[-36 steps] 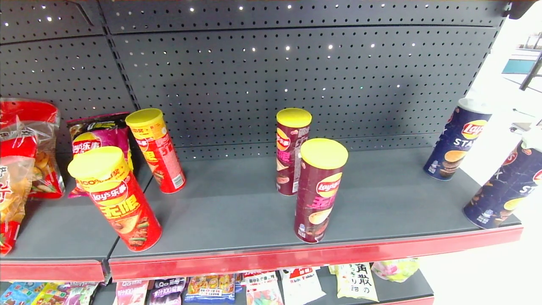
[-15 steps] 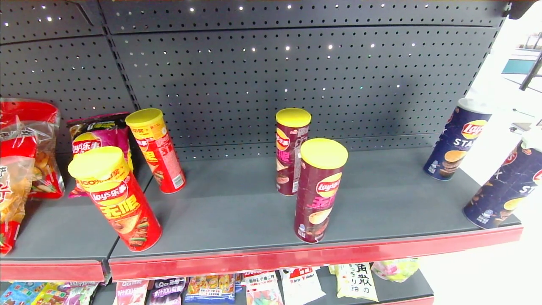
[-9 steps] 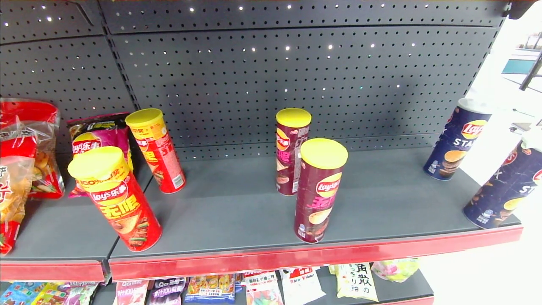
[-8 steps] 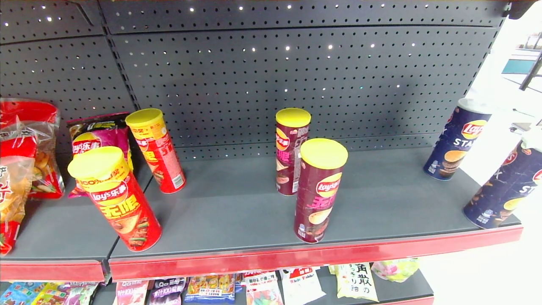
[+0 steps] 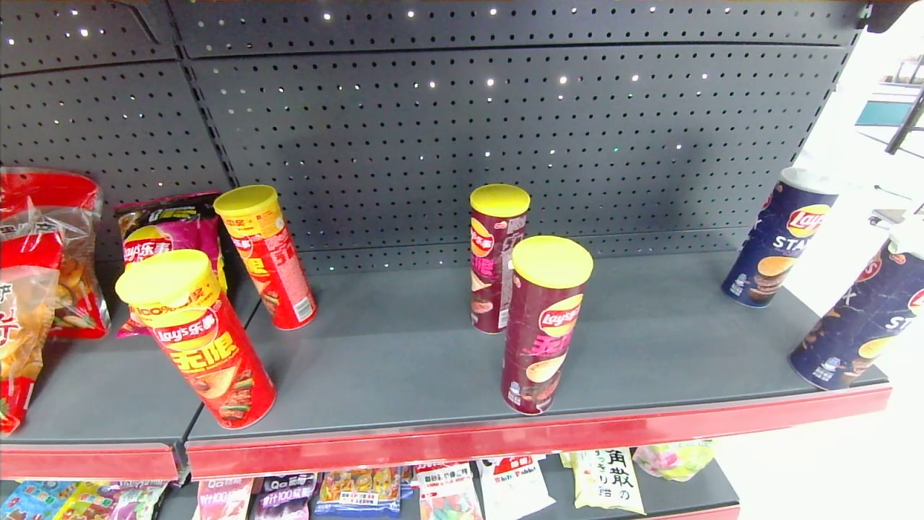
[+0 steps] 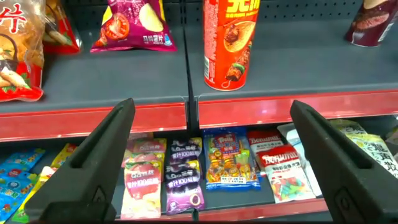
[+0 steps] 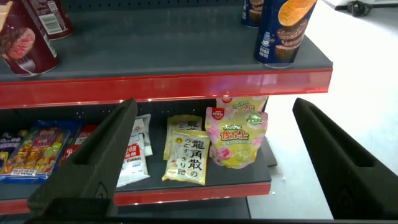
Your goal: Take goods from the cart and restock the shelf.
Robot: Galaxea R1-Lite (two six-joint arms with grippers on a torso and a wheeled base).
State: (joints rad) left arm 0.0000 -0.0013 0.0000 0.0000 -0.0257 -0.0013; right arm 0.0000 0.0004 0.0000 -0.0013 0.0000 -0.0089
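Head view: grey metal shelf with red lip (image 5: pixel 462 437) carries standing cardboard crisp tubes: red pair (image 5: pixel 202 347) left, maroon pair (image 5: pixel 541 325) centre, navy pair (image 5: pixel 779 238) right. Fingers spread wide and empty, left gripper (image 6: pixel 211 104) and right gripper (image 7: pixel 214 102) face its near edge.

The shelf (image 5: pixel 404 354) is dark grey with a red front strip. The back panel (image 5: pixel 433 144) is dark grey with a regular hole grid. The front red can (image 5: pixel 198 339), rear red can (image 5: pixel 266 256), front maroon can (image 5: pixel 545 325) and rear maroon can (image 5: pixel 497 260) have yellow lids; the rear navy can (image 5: pixel 779 238), white.
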